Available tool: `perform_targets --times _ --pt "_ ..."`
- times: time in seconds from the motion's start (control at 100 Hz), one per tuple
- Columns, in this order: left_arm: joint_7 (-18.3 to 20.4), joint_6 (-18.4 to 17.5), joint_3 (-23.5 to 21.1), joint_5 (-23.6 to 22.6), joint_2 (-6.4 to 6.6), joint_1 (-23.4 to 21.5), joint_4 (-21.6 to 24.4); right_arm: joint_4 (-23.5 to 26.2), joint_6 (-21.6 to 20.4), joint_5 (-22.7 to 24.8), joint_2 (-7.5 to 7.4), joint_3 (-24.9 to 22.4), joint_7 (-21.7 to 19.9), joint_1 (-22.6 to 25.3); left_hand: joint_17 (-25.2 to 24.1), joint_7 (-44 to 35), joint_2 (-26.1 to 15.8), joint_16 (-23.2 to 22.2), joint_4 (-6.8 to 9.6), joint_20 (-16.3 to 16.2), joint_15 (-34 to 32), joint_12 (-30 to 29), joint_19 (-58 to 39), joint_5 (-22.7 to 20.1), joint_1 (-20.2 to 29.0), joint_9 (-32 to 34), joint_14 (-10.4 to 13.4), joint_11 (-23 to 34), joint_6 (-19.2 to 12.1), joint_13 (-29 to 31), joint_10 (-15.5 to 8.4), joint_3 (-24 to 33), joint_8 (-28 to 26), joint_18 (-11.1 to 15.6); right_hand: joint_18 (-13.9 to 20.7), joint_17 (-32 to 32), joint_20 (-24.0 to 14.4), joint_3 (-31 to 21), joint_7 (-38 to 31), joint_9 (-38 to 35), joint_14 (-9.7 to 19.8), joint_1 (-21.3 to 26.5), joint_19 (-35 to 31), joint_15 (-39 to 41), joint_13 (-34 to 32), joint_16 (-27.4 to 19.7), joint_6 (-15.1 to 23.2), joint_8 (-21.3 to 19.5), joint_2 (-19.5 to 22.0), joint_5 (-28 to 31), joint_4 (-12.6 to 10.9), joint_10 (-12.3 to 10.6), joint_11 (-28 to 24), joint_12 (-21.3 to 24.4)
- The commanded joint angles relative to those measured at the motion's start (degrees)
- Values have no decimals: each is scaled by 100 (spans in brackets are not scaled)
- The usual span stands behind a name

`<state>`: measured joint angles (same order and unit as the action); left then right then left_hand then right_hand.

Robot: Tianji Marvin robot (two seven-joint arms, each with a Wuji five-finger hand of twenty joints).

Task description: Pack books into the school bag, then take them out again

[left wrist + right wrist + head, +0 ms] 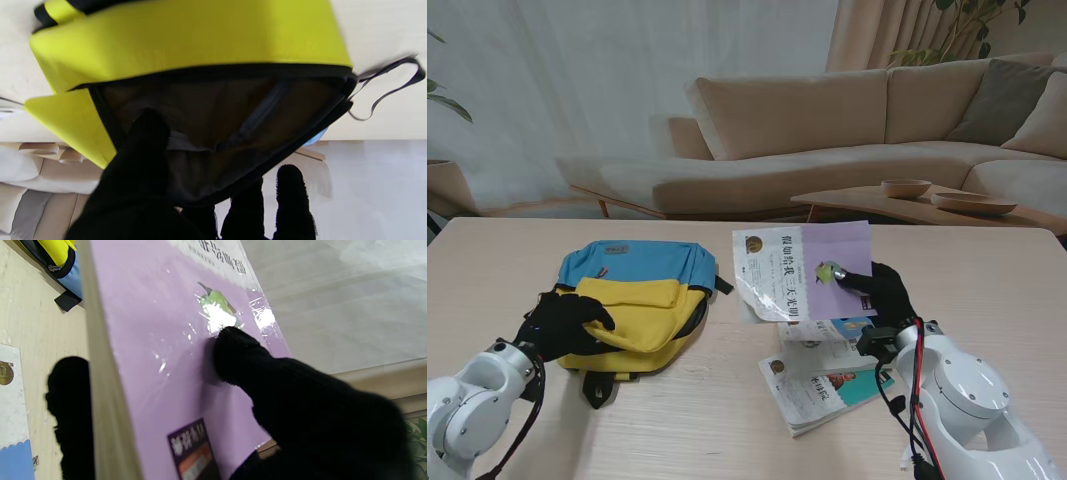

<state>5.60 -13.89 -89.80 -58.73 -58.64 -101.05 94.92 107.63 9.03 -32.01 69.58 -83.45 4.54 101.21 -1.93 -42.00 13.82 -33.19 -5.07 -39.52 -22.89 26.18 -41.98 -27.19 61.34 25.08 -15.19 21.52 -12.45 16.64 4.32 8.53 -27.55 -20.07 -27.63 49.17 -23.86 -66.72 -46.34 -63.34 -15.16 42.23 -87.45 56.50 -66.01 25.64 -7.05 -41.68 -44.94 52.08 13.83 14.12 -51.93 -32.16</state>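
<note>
A blue and yellow school bag (632, 300) lies on the table at the left. My left hand (567, 322) is closing on its yellow flap (186, 36), holding the mouth open so the dark lining (220, 126) shows. Above the table at the right, my right hand (882, 288) is shut on a purple-and-white book (802, 270), which it holds tilted, thumb (240, 353) on the purple cover (160, 340). Two more books (827, 375) lie stacked on the table beneath that hand.
A black strap (599, 388) trails from the bag toward me. Beyond the table stand a beige sofa (847, 130) and a low wooden table (897, 205) with two bowls.
</note>
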Motion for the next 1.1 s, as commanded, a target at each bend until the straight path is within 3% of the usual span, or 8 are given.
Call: perform_targets --times 0.0,0.09,0.13,0.2,0.35,0.56,0.79,1.09 --pt "85 41 -7 -7 -85 0 70 42 -10 12 47 17 -117 38 70 -349 -298 -209 167 56 -336 169 -462 -499 558 317 -169 229 -120 301 81 -303 -179 -301 -100 39 -25 -504 -1038 -115 116 693 -299 314 -527 94 1254 -685 540 865 -143 -16 -266 -103" --pt "-162 104 10 -37 -117 10 90 33 -6 43 43 21 -131 29 304 -657 -282 -381 197 -34 -770 356 -970 -912 702 954 -335 549 -12 772 146 -379 -310 -447 -106 46 -28 -504 -1033 -115 110 694 -303 316 -530 93 1262 -691 538 865 -146 -16 -265 -102" --pt "-232 124 7 -43 -128 9 117 35 -4 55 43 23 -128 29 432 -728 -259 -480 209 0 -1043 1163 -1312 -1008 733 1483 -416 579 44 1029 193 -375 -383 -512 -106 47 -29 -505 -1035 -120 110 694 -303 318 -532 94 1259 -694 537 871 -147 -14 -267 -103" --pt "-353 157 -8 -75 -145 13 174 33 9 86 39 31 -137 28 698 -780 -242 -663 216 -87 -1516 1671 -1814 -1054 750 2202 -536 764 7 1464 185 -358 -456 -576 -105 49 -31 -504 -1033 -119 112 689 -305 319 -533 93 1255 -697 537 872 -147 -9 -264 -101" --pt "-496 270 -21 80 -194 73 301 42 73 148 37 61 -133 14 1360 -923 -155 -1035 229 -333 -2581 1738 -2939 -1119 857 3070 -941 1644 191 2327 357 -228 -522 -831 -120 51 -34 -511 -1028 -121 96 696 -306 324 -530 93 1253 -702 534 871 -152 -2 -265 -103" --pt "-237 354 -7 501 -219 206 560 82 199 276 27 103 -149 -3 2084 -1063 -43 -1432 194 -617 -3534 1749 -3472 -1133 980 3369 -1087 2586 624 2993 549 58 -583 -1180 -123 64 -43 -511 -1017 -123 95 693 -320 341 -548 94 1243 -702 530 865 -154 13 -265 -103" --pt "260 475 58 858 -199 367 919 141 550 401 22 150 -165 -34 2430 -1129 -7 -1538 182 -813 -3776 1882 -3660 -1143 1030 3558 -1104 2753 918 3335 568 124 -519 -1358 -149 137 -62 -525 -1011 -134 55 692 -372 369 -583 91 1230 -698 526 866 -161 42 -270 -97" --pt "392 986 140 1151 -234 534 1300 262 1322 558 28 403 -209 -188 3044 -1198 120 -1538 126 -1038 -4051 1956 -3931 -1195 1027 4057 -1158 2925 1304 3952 571 377 -429 -1691 -180 195 -74 -537 -1010 -123 9 693 -412 395 -620 77 1200 -684 527 853 -163 79 -282 -85"
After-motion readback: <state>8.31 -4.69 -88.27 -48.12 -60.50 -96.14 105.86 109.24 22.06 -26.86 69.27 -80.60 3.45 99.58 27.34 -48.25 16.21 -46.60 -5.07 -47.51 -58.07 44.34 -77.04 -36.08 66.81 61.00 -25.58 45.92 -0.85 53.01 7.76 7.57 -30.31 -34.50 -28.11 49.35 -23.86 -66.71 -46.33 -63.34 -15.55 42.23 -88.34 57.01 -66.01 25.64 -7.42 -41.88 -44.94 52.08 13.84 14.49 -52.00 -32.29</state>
